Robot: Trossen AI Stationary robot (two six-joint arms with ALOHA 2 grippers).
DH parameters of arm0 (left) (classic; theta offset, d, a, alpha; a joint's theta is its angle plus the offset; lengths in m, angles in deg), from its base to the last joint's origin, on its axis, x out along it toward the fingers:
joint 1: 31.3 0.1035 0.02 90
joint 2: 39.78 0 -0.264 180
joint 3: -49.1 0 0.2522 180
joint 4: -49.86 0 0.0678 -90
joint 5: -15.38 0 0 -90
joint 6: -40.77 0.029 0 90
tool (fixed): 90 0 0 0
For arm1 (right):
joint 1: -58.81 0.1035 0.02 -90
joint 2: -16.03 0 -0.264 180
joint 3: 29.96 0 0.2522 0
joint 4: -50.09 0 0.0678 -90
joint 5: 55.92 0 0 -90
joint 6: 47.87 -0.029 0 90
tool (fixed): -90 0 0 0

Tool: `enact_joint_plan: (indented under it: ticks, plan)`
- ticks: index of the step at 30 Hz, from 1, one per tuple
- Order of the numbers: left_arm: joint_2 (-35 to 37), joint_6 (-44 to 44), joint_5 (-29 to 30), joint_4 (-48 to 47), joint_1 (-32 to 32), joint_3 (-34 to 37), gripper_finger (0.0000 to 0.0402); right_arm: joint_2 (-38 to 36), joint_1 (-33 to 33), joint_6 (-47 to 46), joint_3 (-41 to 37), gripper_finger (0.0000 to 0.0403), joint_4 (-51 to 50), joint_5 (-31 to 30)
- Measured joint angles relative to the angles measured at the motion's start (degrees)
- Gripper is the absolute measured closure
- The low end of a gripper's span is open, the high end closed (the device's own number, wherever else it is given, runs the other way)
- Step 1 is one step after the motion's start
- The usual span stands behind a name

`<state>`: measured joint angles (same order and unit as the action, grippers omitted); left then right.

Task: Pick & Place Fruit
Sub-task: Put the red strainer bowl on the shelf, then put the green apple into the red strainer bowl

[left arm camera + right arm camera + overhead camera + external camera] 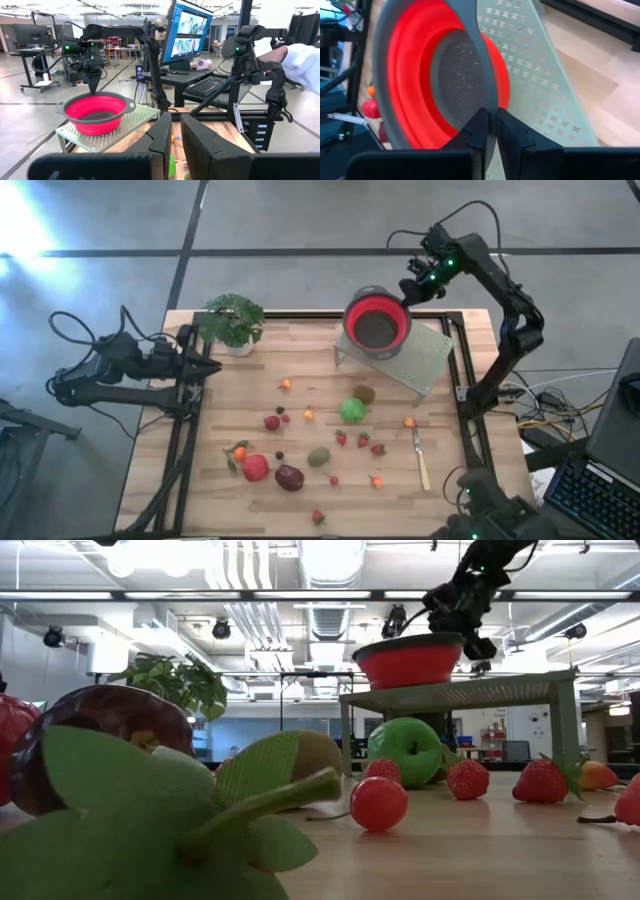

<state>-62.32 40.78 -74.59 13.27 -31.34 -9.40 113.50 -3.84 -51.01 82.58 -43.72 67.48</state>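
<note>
Light wood-plank tabletop [300, 470] in a black frame, grey floor around it. Fruit [353, 411] lies scattered over the middle and lower part of the high view: green apple [353, 411], red apple [255, 468], maroon plum [289, 477], kiwis [319, 456], small strawberries [363, 440]. Pale-handled knife [421, 463] at lower right, potted plant [232, 320] upper left. Perforated metal stand [420, 358] at upper centre carries a red colander with grey rim [376, 323]. Right hand [490, 131] sits at the colander's rim at the upper right, fingers nearly together, pinching the grey rim. Left hand [176, 145] waits at the left edge of the tabletop, closed, empty. Room: open lab, ceiling ducts and strip lights, monitors, desks; a person's white sleeve [305, 60] at right of the left wrist view.
</note>
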Motion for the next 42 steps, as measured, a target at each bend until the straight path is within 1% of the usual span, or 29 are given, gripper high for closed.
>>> enact_joint_plan:
  ticks: [6,12,19,26,29,32,38,39,42]
  plan:
    - [0.0,0.0,0.0,0.0,0.0,0.0,0.0355,0.9,-0.5,1.0,0.1,0.0328,0.3,-1.3]
    - [0.0,0.0,0.0,0.0,0.0,0.0,0.0355,1.0,-0.9,1.9,1.4,0.0286,1.1,-4.3]
    - [0.0,0.0,0.0,0.0,0.0,0.0,0.0355,0.7,-0.9,1.9,9.2,0.0247,1.1,-5.1]
    - [0.0,0.0,0.0,0.0,0.0,0.0,0.0355,0.5,0.8,1.8,19.4,0.0221,0.9,-5.1]
    - [0.0,0.0,0.0,0.0,0.0,0.0,0.0355,0.4,3.3,1.7,23.9,0.0218,0.6,-5.1]
    - [0.0,0.0,0.0,0.0,0.0,0.0,0.0355,0.1,6.9,2.3,27.9,0.0224,-0.3,-5.1]
    - [0.0,0.0,0.0,0.0,0.0,0.0,0.0355,-3.4,17.2,3.4,31.3,0.025,-0.7,-5.5]
    - [0.0,0.0,0.0,0.0,0.0,0.0,0.0355,-4.3,19.2,3.4,31.3,0.0255,-0.7,-7.4]
    - [0.0,0.0,0.0,0.0,0.0,0.0,0.0355,-6.9,25.5,2.5,30.9,0.0271,-1.0,-17.0]
